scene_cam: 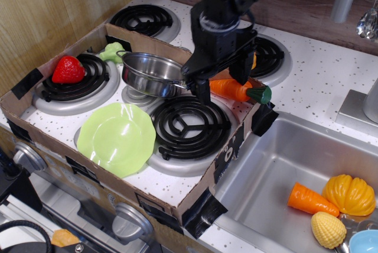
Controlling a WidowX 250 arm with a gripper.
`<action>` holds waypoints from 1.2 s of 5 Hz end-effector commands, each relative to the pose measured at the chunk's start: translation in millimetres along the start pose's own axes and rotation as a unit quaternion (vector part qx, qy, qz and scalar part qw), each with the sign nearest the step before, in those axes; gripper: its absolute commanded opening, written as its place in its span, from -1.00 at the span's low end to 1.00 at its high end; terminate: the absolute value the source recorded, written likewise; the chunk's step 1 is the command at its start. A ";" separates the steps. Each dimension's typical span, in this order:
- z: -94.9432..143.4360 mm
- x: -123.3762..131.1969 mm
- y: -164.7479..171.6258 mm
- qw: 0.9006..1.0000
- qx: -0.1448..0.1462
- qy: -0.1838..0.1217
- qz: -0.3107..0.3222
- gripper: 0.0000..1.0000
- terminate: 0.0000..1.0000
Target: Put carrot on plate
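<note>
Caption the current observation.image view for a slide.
Open end effector straddles the toy carrot beside the steel pot; the green plate waits.

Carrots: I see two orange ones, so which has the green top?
The carrot on the stove beside the gripper has the green cap. The carrot piece in the sink has none.

Black robot gripper (220, 87) hides pointed end of long orange plastic carrot (236, 90) (green cap end shows). Orange item behind gripper mostly hidden. Light blue bowl (363, 242) cut by bottom-right edge. Jaw contact on carrot: cannot tell.
</note>
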State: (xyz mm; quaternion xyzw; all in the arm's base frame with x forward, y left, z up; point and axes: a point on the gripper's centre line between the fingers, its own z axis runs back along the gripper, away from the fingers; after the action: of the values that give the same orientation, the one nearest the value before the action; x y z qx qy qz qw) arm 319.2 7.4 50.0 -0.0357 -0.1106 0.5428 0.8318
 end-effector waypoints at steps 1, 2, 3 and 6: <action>-18.8 11.3 -16.4 0.998 -0.056 0.023 -0.018 1.00 -1.00; -18.7 11.8 -21.6 0.998 -0.058 0.026 -0.020 1.00 -1.00; -18.9 10.9 -20.1 0.998 -0.046 0.023 -0.035 1.00 -1.00; 25.8 19.4 -13.8 0.996 0.000 -0.037 -0.075 -1.00 -1.00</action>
State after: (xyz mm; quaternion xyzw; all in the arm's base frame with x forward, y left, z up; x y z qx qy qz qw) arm 314.9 10.0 60.8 0.0101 -0.1101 0.4825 0.8689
